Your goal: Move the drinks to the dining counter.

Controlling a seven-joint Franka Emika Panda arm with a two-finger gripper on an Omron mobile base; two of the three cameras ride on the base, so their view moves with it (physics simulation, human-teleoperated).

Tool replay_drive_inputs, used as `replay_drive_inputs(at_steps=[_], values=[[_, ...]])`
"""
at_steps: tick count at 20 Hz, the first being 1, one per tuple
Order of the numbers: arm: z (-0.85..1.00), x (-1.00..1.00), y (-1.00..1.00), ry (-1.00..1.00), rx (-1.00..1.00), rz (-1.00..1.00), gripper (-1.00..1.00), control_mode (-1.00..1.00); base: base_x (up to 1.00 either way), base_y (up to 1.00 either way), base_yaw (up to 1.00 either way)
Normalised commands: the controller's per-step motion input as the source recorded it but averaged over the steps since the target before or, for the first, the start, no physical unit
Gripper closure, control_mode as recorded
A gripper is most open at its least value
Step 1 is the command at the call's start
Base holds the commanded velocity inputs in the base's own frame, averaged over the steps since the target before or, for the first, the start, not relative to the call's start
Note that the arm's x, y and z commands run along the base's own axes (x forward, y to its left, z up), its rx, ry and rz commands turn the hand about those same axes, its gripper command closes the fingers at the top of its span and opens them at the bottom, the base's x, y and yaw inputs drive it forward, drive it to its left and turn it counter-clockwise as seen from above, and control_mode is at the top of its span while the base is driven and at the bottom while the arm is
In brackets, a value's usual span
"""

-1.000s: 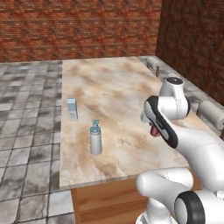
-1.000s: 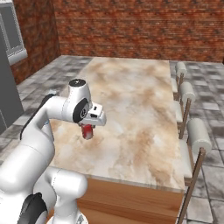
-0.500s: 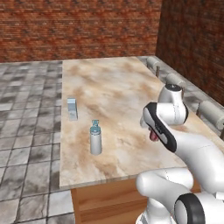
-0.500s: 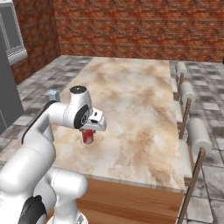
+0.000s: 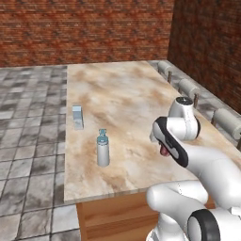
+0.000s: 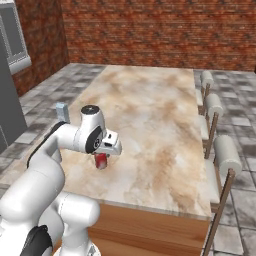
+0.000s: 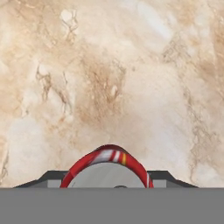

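Left base view: taken from behind the arm on its left, looking forward and down across the bench (image 5: pixel 122 94) toward the brick wall (image 5: pixel 84 28). Right base view: taken from behind on the right, facing the same way, with the stools (image 6: pixel 220 150) along the right edge. Both share the bench top and far wall. Hand view: close above the bench (image 7: pixel 109 78), looking straight down along the tool.

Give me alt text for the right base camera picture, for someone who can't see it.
A white robot arm holds a small red soda can in its gripper just above the near part of a long marbled dining counter. Grey cylindrical stools line the counter's right edge, and brick walls stand behind.
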Motion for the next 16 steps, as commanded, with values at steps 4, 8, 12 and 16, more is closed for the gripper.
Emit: replay_drive_inputs(at_steps=[4,8,12,16], values=[[-0.18,0.02,0.0,0.0,0.0,0.0,1.0,-1.0,0.0,0.0,0.0],[-0.2,0.01,-0.01,0.0,0.0,0.0,1.0,-1.0,0.0,0.0,0.0],[-0.19,0.0,0.0,0.0,0.0,0.0,1.0,-1.0,0.0,0.0,0.0],[-0.18,0.0,0.0,0.0,0.0,0.0,1.0,-1.0,0.0,0.0,0.0]])
